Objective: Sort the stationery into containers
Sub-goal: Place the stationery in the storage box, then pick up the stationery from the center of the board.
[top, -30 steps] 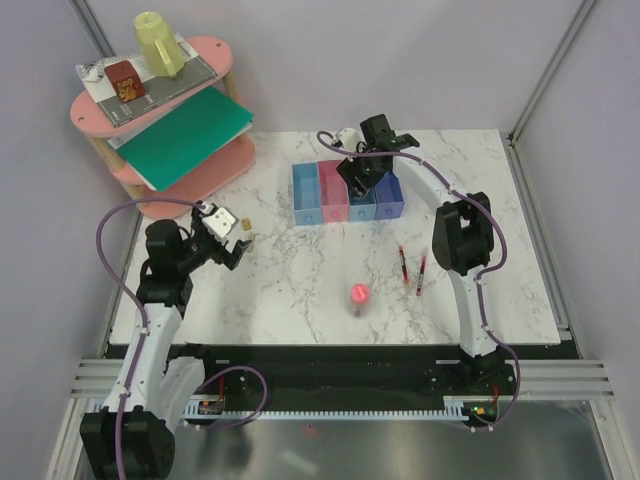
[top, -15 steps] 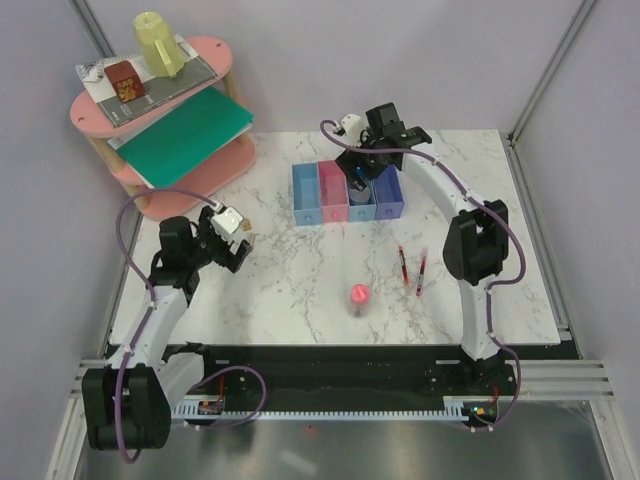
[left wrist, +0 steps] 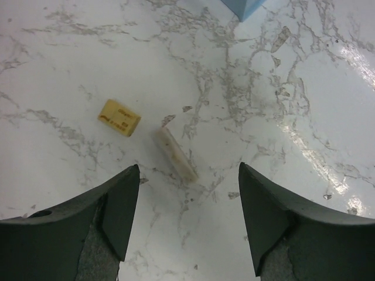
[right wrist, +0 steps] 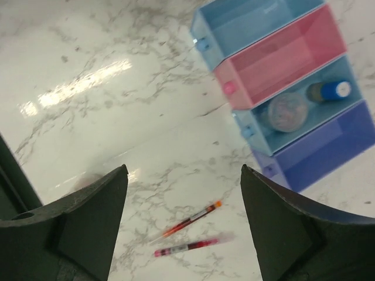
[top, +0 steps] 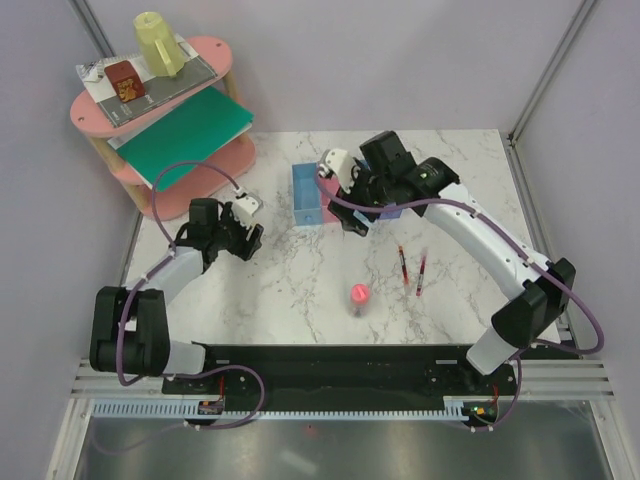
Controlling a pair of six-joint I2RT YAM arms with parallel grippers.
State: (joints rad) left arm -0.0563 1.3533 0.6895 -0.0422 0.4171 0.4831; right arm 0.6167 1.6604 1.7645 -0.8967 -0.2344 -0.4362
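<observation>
Faintly, the tan block (left wrist: 119, 117) bears illegible red print.

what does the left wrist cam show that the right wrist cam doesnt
Only the left wrist view: a tan block and a whitish stick lying apart on the marble, ahead of the open left gripper.
Only the right wrist view: the whole row of bins, a blue-capped bottle in the bin between pink and purple, and two red pens on the table, below the open right gripper.
Both: the marble table, and a light blue bin, though only a corner of it in the left view.
</observation>
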